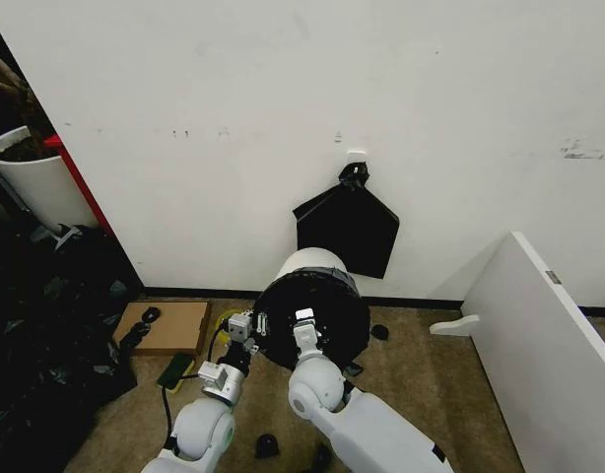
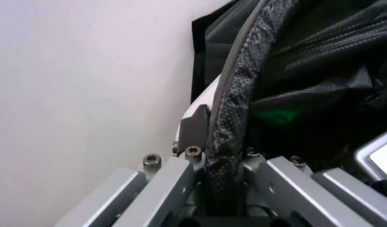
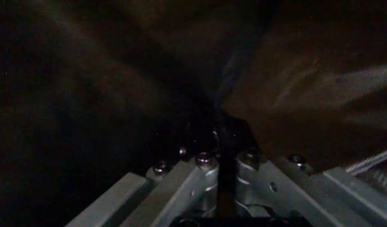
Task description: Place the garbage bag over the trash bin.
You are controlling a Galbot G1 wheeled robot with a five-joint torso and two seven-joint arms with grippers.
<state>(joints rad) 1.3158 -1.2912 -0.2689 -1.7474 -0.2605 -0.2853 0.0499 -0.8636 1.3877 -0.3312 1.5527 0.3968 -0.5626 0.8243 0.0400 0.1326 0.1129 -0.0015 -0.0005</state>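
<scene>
Garbage bag (image 1: 312, 320) film, black and glossy, lines the inside and is folded over the rim of the trash bin (image 1: 309, 261), which is held tipped up off the floor in front of the wall, its cream-white body poking out behind the black-lined opening. Just beyond the bin, a flat black bag with a knotted top (image 1: 348, 225) hangs on the wall. The left gripper (image 1: 255, 325) sits at the near-left edge of the bin's mouth; in the left wrist view its jaws are clenched on the bin's rim with a bunched band of the bag's film (image 2: 234, 94) between them. The right gripper (image 1: 304, 320) is inside the mouth, near its middle, and the right wrist view shows its jaws pinched together on a fold of dark film.

Judging from this, the step in hand is pushing the bag down inside the bin. The next move likely calls for easing the film further down the bin's wall evenly, without tearing it or letting the bin slip.
</scene>
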